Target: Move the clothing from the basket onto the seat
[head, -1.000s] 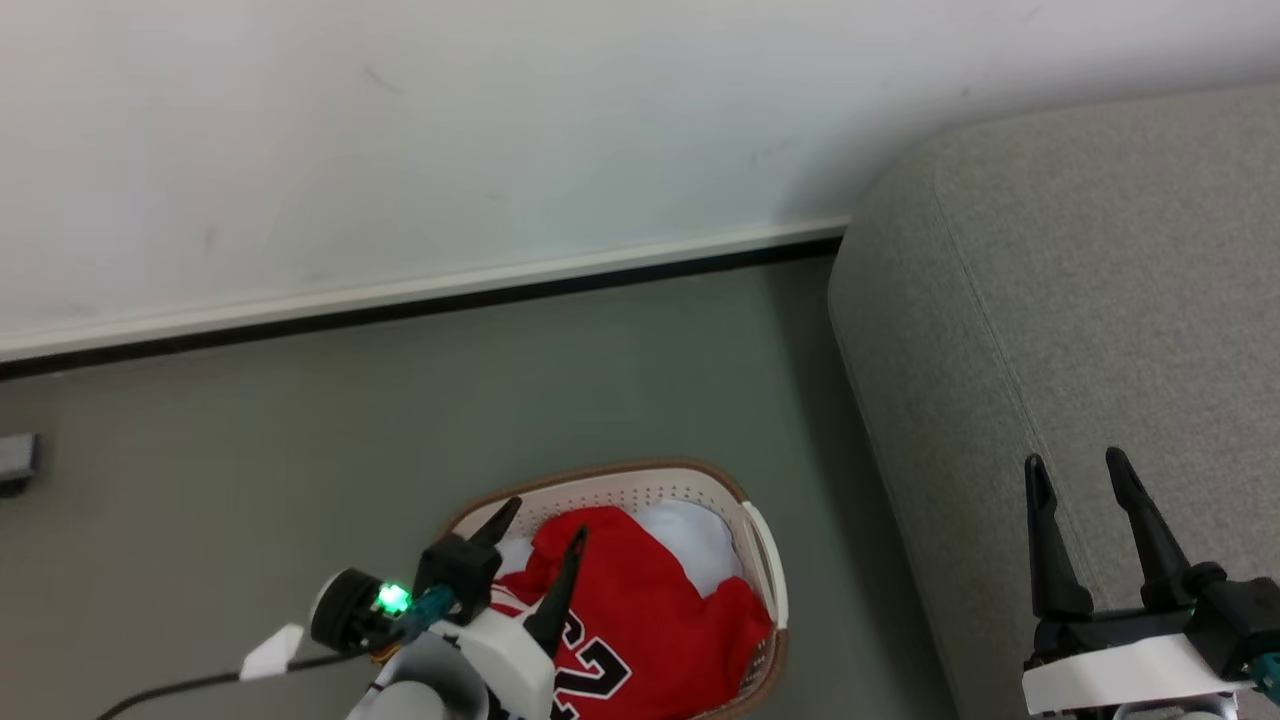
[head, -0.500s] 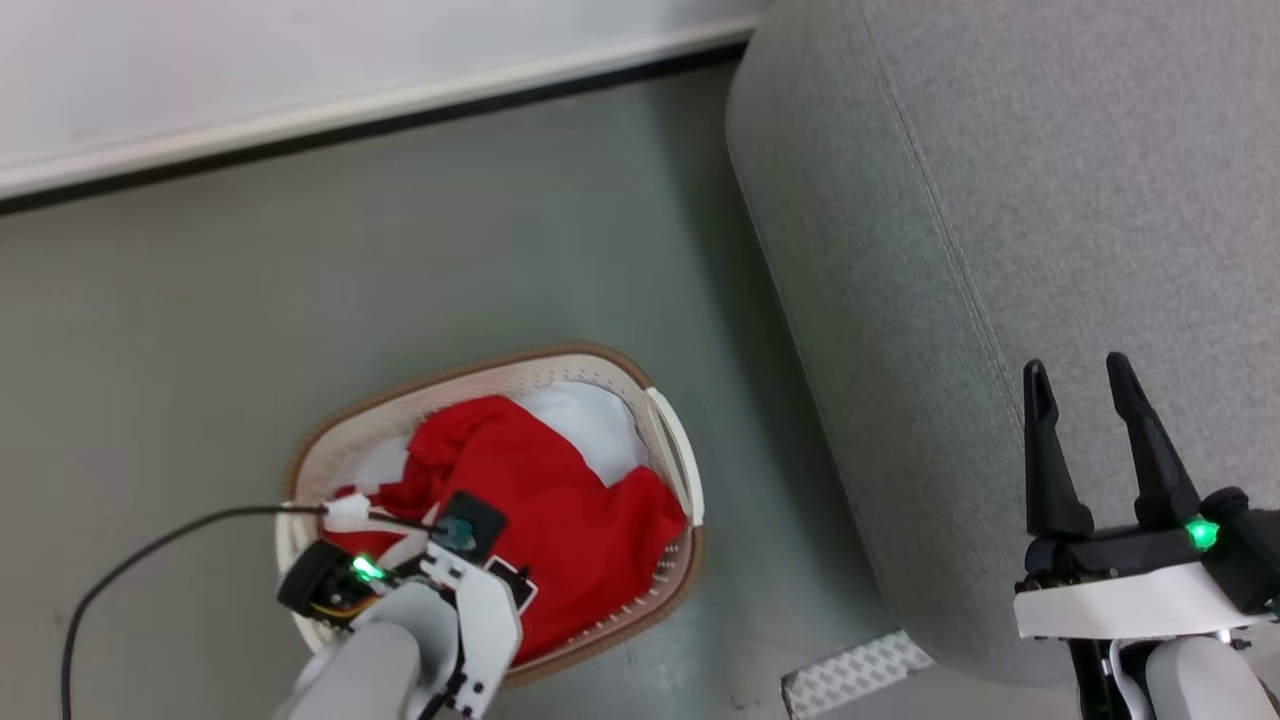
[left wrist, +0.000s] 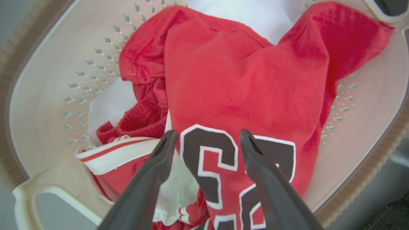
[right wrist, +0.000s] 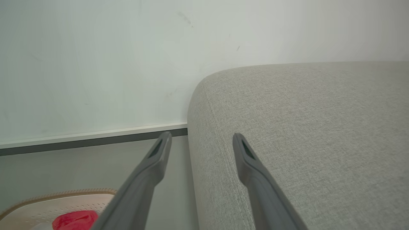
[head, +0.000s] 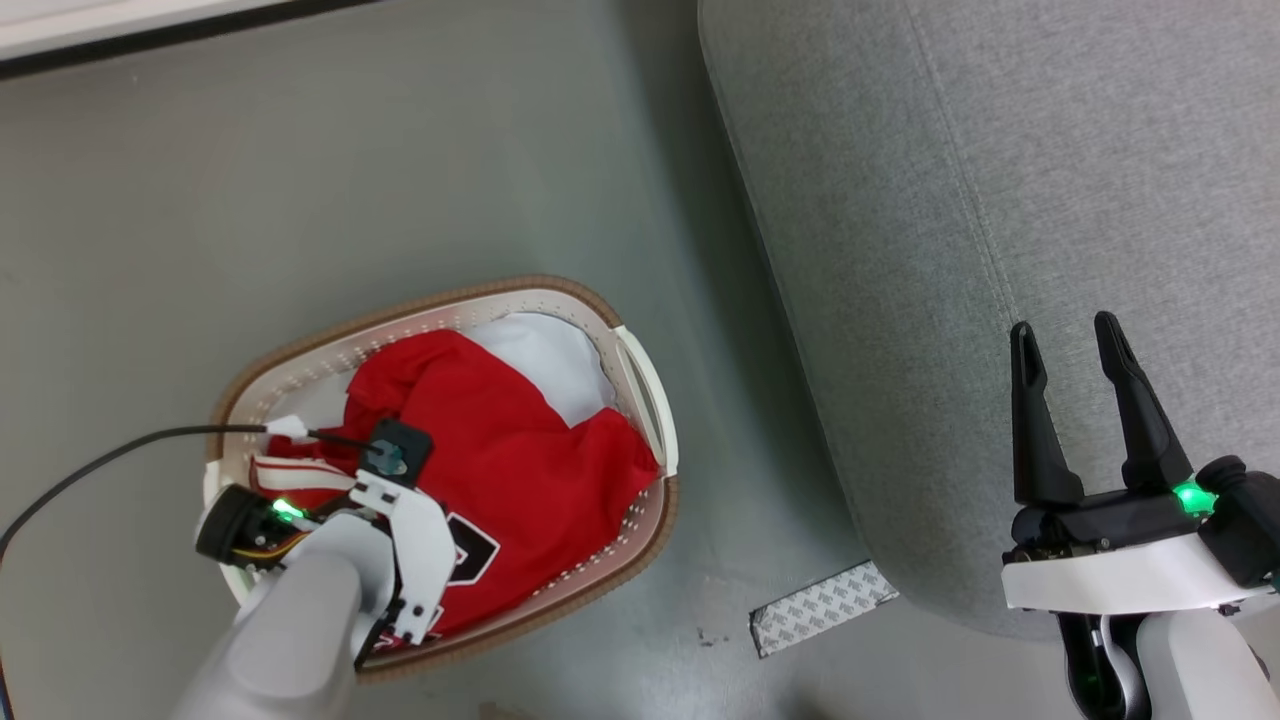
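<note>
The left gripper has swung down over the basket within the last second. Its fingers are now spread just above the jersey and grip nothing, so a first pick looks imminent. The jersey lies crumpled in the basket on the floor, red with black-and-white numerals, with a white-striped red piece beside it. The right gripper hovers open over the sofa.

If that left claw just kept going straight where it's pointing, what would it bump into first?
Probably the red jersey with black-and-white numbers lying in the cream perforated plastic basket: the open left gripper points straight at the number. How far off is unclear.
</note>
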You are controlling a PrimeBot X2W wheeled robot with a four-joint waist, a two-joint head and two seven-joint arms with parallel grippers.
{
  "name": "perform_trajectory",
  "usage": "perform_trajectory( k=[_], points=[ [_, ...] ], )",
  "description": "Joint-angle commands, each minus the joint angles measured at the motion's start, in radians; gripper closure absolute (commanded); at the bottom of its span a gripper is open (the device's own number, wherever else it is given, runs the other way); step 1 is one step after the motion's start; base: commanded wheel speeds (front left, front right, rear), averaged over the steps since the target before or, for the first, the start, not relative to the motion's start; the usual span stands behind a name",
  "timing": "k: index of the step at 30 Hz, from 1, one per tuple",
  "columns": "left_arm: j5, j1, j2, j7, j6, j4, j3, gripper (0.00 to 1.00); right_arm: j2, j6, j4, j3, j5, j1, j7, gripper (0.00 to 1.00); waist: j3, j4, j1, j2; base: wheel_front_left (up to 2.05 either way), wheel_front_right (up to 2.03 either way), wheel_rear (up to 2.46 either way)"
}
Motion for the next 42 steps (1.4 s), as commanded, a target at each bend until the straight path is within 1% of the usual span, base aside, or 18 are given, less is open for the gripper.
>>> perform_trajectory(
  k=[1,5,11,12,13,17,20,26,31,37,40,41,42],
  points=[
    [-0.011,-0.009,0.006,0.005,-0.003,0.008,0.004,0.00,-0.002,-0.002,-0.005,0.002,0.016,-0.019,0.001,0.00,0.015,0.001,-0.0001,0.0000,0.00,0.00,0.00],
    [-0.011,-0.032,0.005,0.013,-0.008,0.023,-0.005,0.00,-0.002,-0.002,-0.011,0.014,0.021,-0.037,0.001,0.00,0.054,-0.004,-0.0001,0.0000,0.00,0.00,0.00],
    [-0.007,-0.066,0.012,0.025,0.006,0.049,-0.016,0.00,-0.002,-0.002,-0.019,0.028,0.035,-0.057,0.001,0.00,0.108,-0.016,-0.0001,0.0000,0.00,0.00,0.00],
    [-0.005,-0.069,0.011,0.024,0.007,0.054,-0.018,0.55,-0.002,-0.002,-0.018,0.028,0.035,-0.057,0.001,0.00,0.112,-0.016,-0.0001,0.0000,0.00,0.00,0.00],
    [-0.006,-0.072,0.010,0.019,0.007,0.060,-0.020,1.00,-0.002,-0.002,-0.016,0.027,0.037,-0.056,0.001,0.00,0.114,-0.015,-0.0001,0.0000,0.00,0.00,0.00],
    [-0.016,-0.074,-0.008,-0.007,0.006,0.070,-0.029,1.00,-0.002,-0.002,-0.003,0.014,0.034,-0.045,0.001,0.00,0.094,0.005,-0.0001,0.0000,0.00,0.00,0.00],
    [-0.046,-0.053,-0.031,-0.056,0.000,0.067,-0.018,1.00,-0.003,-0.002,0.006,0.006,0.022,-0.035,0.001,0.00,0.049,0.029,-0.0001,0.0000,0.00,0.00,0.00],
    [-0.126,0.020,-0.081,-0.181,-0.020,0.033,0.011,1.00,-0.003,-0.002,0.029,-0.021,-0.014,0.004,0.001,0.00,-0.101,0.097,-0.0001,0.0000,0.00,0.00,0.00],
    [-0.174,0.093,-0.111,-0.244,-0.036,-0.028,0.014,1.00,-0.003,-0.002,0.049,-0.039,-0.051,0.057,0.001,0.00,-0.241,0.163,-0.0001,0.0000,0.00,0.00,0.00],
    [-0.220,0.170,-0.130,-0.265,-0.045,-0.149,0.003,1.00,-0.004,-0.002,0.072,-0.058,-0.080,0.128,0.001,0.00,-0.388,0.224,-0.0001,0.0000,0.00,0.00,0.00],
    [-0.246,0.210,-0.134,-0.258,-0.040,-0.231,0.001,1.00,-0.004,-0.002,0.082,-0.063,-0.091,0.162,0.001,0.00,-0.450,0.241,-0.0001,0.0000,0.00,0.00,0.00],
    [-0.246,0.210,-0.134,-0.258,-0.040,-0.231,0.001,1.00,-0.004,-0.002,0.082,-0.063,-0.091,0.162,0.001,0.00,-0.450,0.241,-0.0001,0.0000,0.00,0.00,0.00],
    [-0.256,0.225,-0.135,-0.254,-0.038,-0.261,0.003,1.00,-0.004,-0.002,0.085,-0.065,-0.094,0.174,0.001,0.00,-0.470,0.246,-0.0001,0.0000,0.00,0.00,0.00]
  ],
)
